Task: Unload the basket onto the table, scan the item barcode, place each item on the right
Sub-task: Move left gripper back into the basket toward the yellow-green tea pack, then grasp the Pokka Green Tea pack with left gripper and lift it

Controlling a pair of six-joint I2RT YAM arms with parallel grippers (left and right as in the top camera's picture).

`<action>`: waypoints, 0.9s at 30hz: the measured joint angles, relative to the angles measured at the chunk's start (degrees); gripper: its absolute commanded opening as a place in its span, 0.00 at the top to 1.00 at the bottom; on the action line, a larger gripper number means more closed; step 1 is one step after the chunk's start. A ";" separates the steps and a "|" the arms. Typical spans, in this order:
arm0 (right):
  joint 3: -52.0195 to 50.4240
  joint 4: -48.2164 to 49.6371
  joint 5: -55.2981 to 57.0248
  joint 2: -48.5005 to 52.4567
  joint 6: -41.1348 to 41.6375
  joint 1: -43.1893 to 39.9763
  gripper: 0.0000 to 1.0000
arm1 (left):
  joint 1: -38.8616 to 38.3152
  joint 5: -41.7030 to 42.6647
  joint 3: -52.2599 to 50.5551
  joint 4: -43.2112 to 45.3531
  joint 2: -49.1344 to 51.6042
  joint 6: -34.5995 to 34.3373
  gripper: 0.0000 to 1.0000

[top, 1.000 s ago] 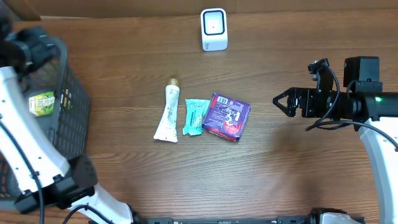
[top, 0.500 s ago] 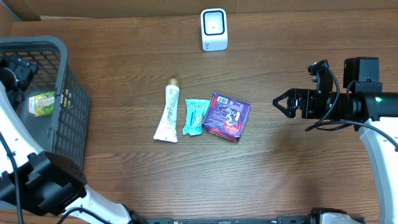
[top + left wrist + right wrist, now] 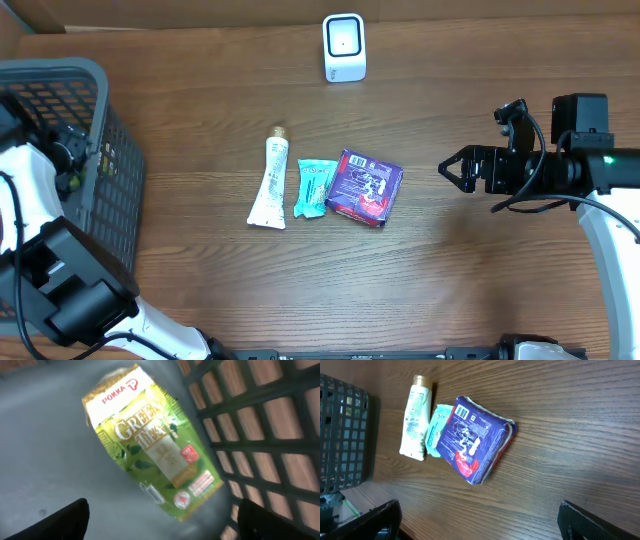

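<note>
Basket: one [image 3: 112, 150], far left, with one carton [image 3: 150, 445] flat inside.
Left claw [image 3: 160, 522]: down in the basket, over the carton, spread wide, empty.
Row: tube [image 3: 269, 182], teal packet [image 3: 314, 187], purple packet [image 3: 366, 186], three mid-table.
Scanner: one [image 3: 344, 46], far edge.
Table [image 3: 470, 280]: brown wood.
Right claw [image 3: 447, 168]: tilted down, right of the row, pointing at it, wide, empty.

Soft even light, left-wrist blur
</note>
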 measured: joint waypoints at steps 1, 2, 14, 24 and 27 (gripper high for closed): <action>0.00 -0.02 0.00 0.00 0.00 0.00 0.00 | 0.00 0.00 -1.31 1.51 0.02 -0.02 0.11; 0.00 0.00 -0.02 0.00 0.00 0.00 0.00 | 0.00 -0.02 -2.56 2.95 0.02 -0.02 0.10; 0.00 -0.76 0.00 0.00 0.00 0.00 0.00 | 0.00 -0.17 -6.49 10.82 2.89 0.28 0.08; 0.00 -1.07 0.00 0.00 0.02 0.00 0.00 | -0.02 0.44 -6.10 12.35 5.31 0.28 0.24; 0.00 -1.03 0.00 0.00 0.02 0.00 0.00 | -0.13 0.76 -5.55 10.97 5.57 0.33 0.31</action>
